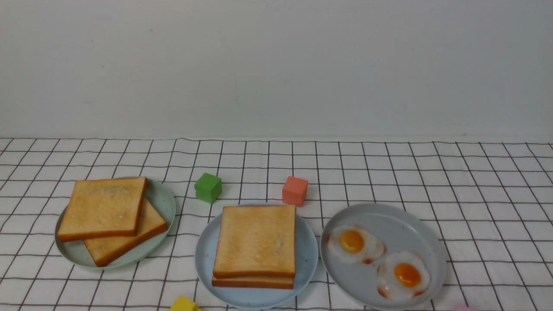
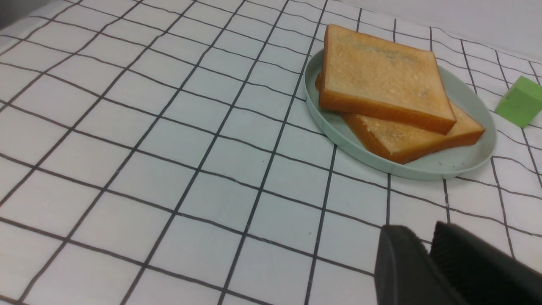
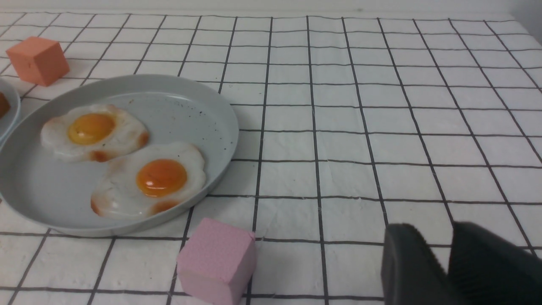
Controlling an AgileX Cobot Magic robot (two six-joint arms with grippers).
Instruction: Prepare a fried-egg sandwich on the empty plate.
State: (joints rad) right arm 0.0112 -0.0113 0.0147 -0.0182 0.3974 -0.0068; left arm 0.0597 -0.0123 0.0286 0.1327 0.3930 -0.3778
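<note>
While two toast slices (image 1: 255, 242) sit stacked on the light blue plate (image 1: 306, 259), whatever lies between them is hidden. From that plate, the pale green plate (image 1: 166, 194) is toward nine o'clock, and the grey plate (image 1: 414, 224), bearing two fried eggs (image 1: 355, 244), at three. The left gripper (image 2: 419, 232) and right gripper (image 3: 431, 231) hold their jaws narrowly apart.

The light is soft and even, shadows are faint, small glare shines on the egg yolks (image 3: 161, 177), and the near gripper fingers (image 3: 417, 267) look blurred
</note>
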